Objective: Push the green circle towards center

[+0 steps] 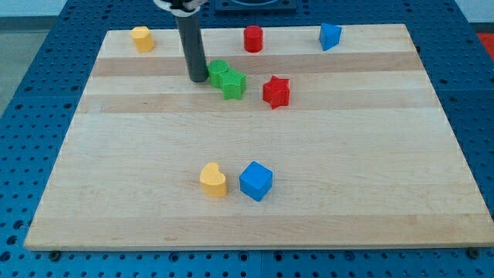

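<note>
The green circle [218,71] sits at the view's upper middle, touching a green star [233,84] on its lower right. My tip [197,79] stands just to the left of the green circle, touching or nearly touching it. The dark rod rises from there to the view's top edge.
A red star [275,91] lies right of the green star. A yellow block [141,38], a red cylinder [253,38] and a blue block [329,35] line the top edge. A yellow heart [213,180] and a blue cube [255,181] sit at the lower middle of the wooden board [370,170].
</note>
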You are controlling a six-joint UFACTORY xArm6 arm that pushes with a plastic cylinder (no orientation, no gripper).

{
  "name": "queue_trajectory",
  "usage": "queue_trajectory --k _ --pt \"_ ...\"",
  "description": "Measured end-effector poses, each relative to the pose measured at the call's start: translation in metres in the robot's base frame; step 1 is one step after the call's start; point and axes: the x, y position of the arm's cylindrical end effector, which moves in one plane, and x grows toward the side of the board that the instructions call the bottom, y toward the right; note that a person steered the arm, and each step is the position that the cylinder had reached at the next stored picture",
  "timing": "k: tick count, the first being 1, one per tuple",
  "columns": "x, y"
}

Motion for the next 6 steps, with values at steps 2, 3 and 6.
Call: queue_trajectory --k 2,3,6 --pt "-0.001 0.055" --pt "-0.008 0.075" --pt "-0.025 0.133"
